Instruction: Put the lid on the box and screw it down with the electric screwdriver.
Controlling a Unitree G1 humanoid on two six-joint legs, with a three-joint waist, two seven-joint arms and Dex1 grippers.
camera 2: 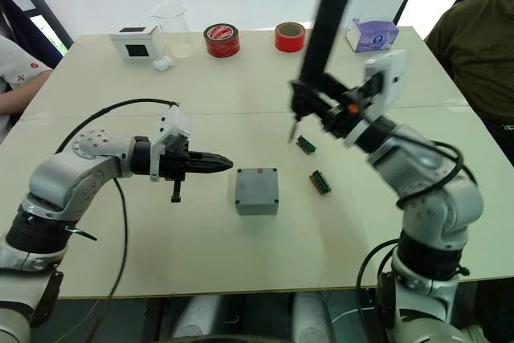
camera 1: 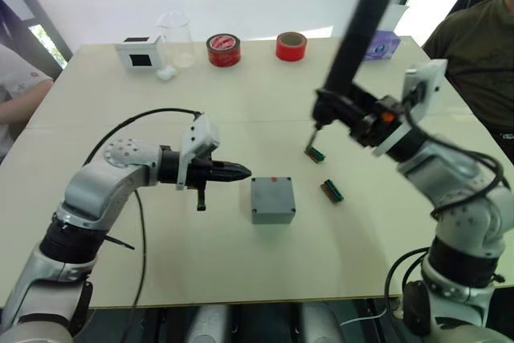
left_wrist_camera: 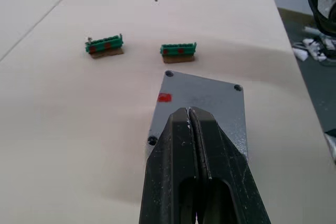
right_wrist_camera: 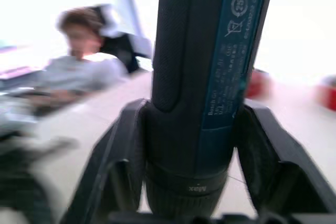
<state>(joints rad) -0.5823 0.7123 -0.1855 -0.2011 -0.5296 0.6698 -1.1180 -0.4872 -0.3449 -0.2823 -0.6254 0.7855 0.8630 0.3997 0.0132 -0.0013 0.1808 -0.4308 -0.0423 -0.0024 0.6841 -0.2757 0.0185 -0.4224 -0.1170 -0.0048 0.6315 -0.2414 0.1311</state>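
The grey box (camera 1: pixel 273 216) sits mid-table with the flat grey lid (camera 1: pixel 272 194) lying on top; corner holes show on the lid (left_wrist_camera: pixel 202 95). A small red mark is at its far edge. My left gripper (camera 1: pixel 245 171) is shut and empty, pointing at the box from its left, its tip just short of it. My right gripper (camera 1: pixel 353 114) is shut on the black electric screwdriver (camera 1: pixel 357 30), held upright and tilted above the table to the right of and beyond the box. Its thin bit (camera 1: pixel 316 129) hangs above a green block.
Two green terminal blocks (camera 1: pixel 315 153) (camera 1: pixel 332 191) lie right of the box. Along the far edge stand a white box with a black screen (camera 1: pixel 138 52), a glass beaker (camera 1: pixel 175 38), two red tape rolls (camera 1: pixel 224 50) (camera 1: pixel 291 46) and a purple packet (camera 1: pixel 381 44). People sit at both sides.
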